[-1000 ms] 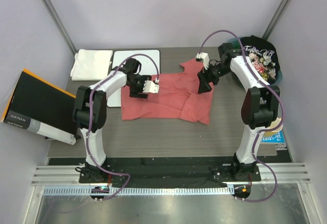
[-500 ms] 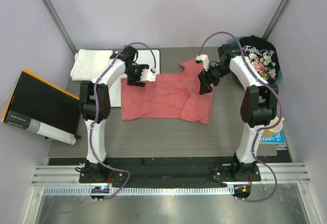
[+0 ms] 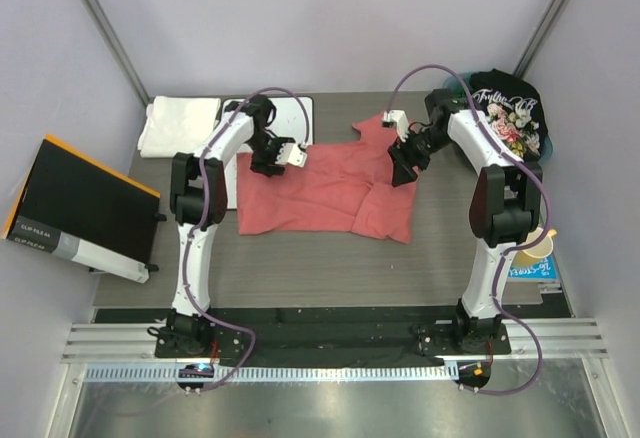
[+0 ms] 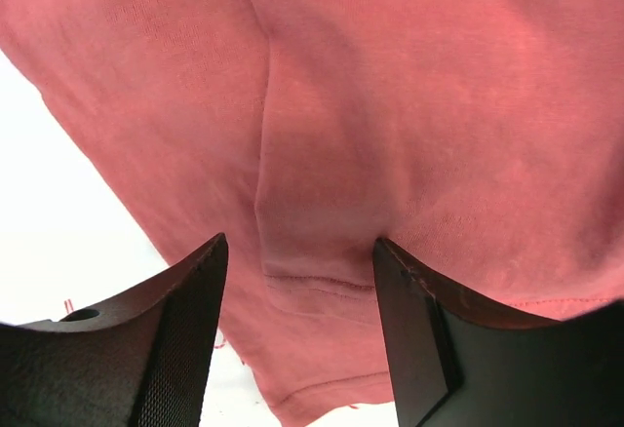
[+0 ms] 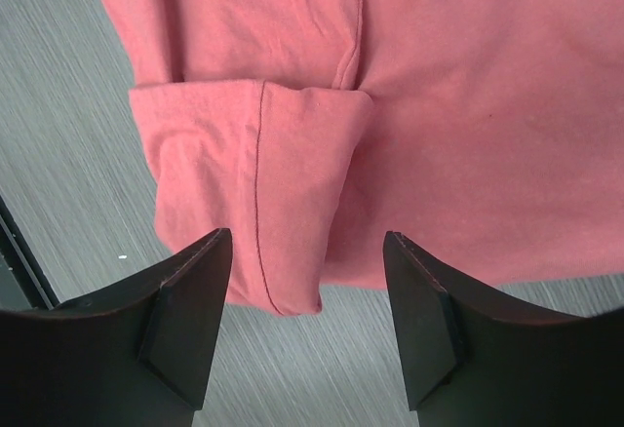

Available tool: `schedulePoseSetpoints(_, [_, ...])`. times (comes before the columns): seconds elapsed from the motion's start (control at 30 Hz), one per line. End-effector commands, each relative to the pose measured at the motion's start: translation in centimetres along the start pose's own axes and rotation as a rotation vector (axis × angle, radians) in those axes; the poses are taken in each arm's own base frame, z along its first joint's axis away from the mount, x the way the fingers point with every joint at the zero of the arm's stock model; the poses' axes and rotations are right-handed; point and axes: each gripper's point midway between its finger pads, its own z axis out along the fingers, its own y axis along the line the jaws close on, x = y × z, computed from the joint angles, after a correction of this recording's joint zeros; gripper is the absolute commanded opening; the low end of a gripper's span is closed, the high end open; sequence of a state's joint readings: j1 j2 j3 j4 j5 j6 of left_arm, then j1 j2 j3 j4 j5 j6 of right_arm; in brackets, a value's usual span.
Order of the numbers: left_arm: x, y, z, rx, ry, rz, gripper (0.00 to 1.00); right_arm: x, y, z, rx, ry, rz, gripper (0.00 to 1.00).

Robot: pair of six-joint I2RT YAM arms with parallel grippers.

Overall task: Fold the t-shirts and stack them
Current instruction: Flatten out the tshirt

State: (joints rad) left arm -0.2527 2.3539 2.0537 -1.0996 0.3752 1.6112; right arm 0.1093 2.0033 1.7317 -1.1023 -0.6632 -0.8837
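We are viewing the red t-shirt (image 3: 325,188) lying spread mid-tabletop (image 3: 300,258). The left pincer (image 3: 296,155) and right pincer (image 3: 402,171) are standing wide and empty over its far corners. Shallow bites risk catching one layer, skewing the fold.

A dark grey, wood-grained counter (image 3: 300,258) sits between plain pale walls (image 3: 330,18) under even, soft light. Slanted metal poles (image 3: 100,23) rise at both back corners. Nearest the camera, an aluminium rail (image 3: 330,343) borders a shiny metal sheet (image 3: 330,408).
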Motion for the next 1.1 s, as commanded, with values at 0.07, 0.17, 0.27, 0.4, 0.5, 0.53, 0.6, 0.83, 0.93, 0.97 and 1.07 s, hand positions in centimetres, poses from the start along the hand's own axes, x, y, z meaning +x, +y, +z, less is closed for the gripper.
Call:
schedulePoseSetpoints(0.07, [0.1, 0.0, 0.1, 0.031, -0.015, 0.019, 0.58, -1.0, -0.3, -1.0, 0.024, -0.012, -0.019, 0.66])
schedulePoseSetpoints(0.17, [0.4, -0.2, 0.4, 0.041, -0.010, 0.024, 0.54, -1.1, -0.6, -1.0, 0.027, -0.016, -0.018, 0.65])
schedulePoseSetpoints(0.27, [0.6, -0.4, 0.6, 0.051, -0.005, 0.027, 0.48, -1.4, -0.6, -1.0, 0.025, -0.020, -0.023, 0.63])
schedulePoseSetpoints(0.4, [0.8, -0.7, 0.9, 0.065, -0.002, 0.023, 0.22, -1.4, -0.9, -1.0, 0.029, -0.019, -0.027, 0.60])
schedulePoseSetpoints(0.5, [0.8, -0.3, 0.6, 0.042, 0.004, -0.003, 0.00, -1.5, -0.9, -0.9, 0.028, -0.017, -0.030, 0.57])
schedulePoseSetpoints(0.53, [0.8, -0.2, 0.6, 0.037, 0.005, -0.010, 0.00, -1.6, -1.0, -1.0, 0.030, -0.018, -0.032, 0.56])
schedulePoseSetpoints(0.6, [0.9, 0.2, 0.3, 0.012, 0.014, -0.040, 0.00, -1.5, -1.0, -0.9, 0.025, -0.016, -0.027, 0.55])
schedulePoseSetpoints(0.83, [-0.5, 4.5, -7.0, -0.249, 0.092, -0.072, 0.00, 0.6, 0.7, -0.7, -0.040, 0.054, 0.008, 0.65])
schedulePoseSetpoints(0.93, [-1.5, 5.3, -9.8, -0.333, 0.091, -0.072, 0.00, 1.9, 1.5, -0.2, -0.090, 0.068, 0.053, 0.71])
schedulePoseSetpoints(0.97, [-2.0, 5.4, -11.2, -0.364, 0.089, -0.066, 0.00, 2.1, 1.6, 0.0, -0.102, 0.065, 0.065, 0.71])
schedulePoseSetpoints(1.07, [-3.0, 4.6, -12.7, -0.383, 0.109, -0.047, 0.00, 2.3, 1.8, 0.7, -0.143, 0.045, 0.107, 0.71])
